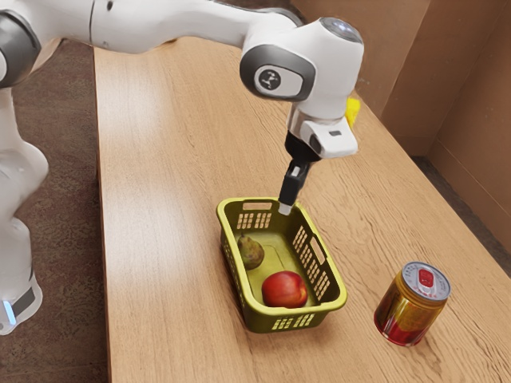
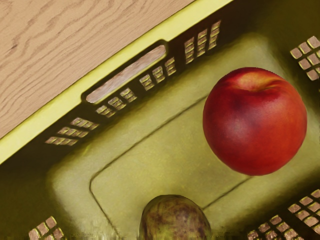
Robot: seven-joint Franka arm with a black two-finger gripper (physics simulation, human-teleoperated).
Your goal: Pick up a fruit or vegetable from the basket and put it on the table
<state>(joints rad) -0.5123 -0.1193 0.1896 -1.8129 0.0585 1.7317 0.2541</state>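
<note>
Green plastic is surrounding two fruits: one basket (image 1: 267, 321) is standing on the one counter (image 1: 160, 279), near the middle of the exterior frame, and both are lying inside on its floor. One is a red fruit (image 1: 284, 290), resting toward the basket's lower end in that frame; the other is a mottled green fruit (image 1: 251, 252), sitting farther up and left, near the red one but apart from it.

One hand (image 1: 285, 209) is hanging above the basket's upper end, pointing down. How far it is opening I cannot tell; both fruits are lying below it, apart from it.

One gold-and-red can (image 1: 413, 303) is standing upright outside the basket, at the frame's lower right. One yellow thing (image 1: 353, 112) is peeking out from behind the arm (image 1: 326, 68) at the upper right, mostly hidden. Slotted basket walls are rising around both fruits, standing between them and the open counter.
</note>
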